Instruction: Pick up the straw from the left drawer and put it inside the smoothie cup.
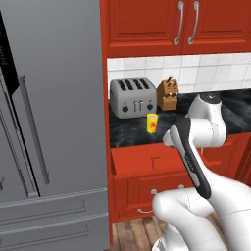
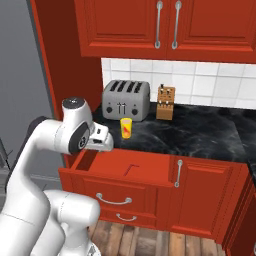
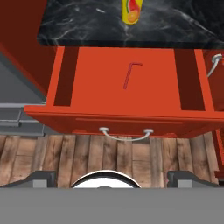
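Note:
The left drawer (image 3: 96,74) stands pulled out under the black counter, its plain red inside bare except for the straw (image 3: 130,75), a thin red stick with a bent end lying near the middle. The same straw (image 2: 131,169) and drawer (image 2: 150,172) show in the right base view, and the straw (image 1: 156,161) also in the left base view. Behind the drawer, on the counter, stands the yellow smoothie cup (image 3: 132,11) (image 2: 126,128) (image 1: 152,122). My gripper (image 3: 113,178) hangs open above and in front of the drawer, holding nothing; the hand (image 2: 106,141) is over the drawer's left part.
A silver toaster (image 2: 126,99) and a wooden knife block (image 2: 165,103) stand at the back of the counter. A grey fridge (image 1: 49,122) is to the left. A narrower red front with a vertical silver handle (image 2: 179,172) adjoins the drawer on the right. Wooden floor (image 3: 65,153) lies below.

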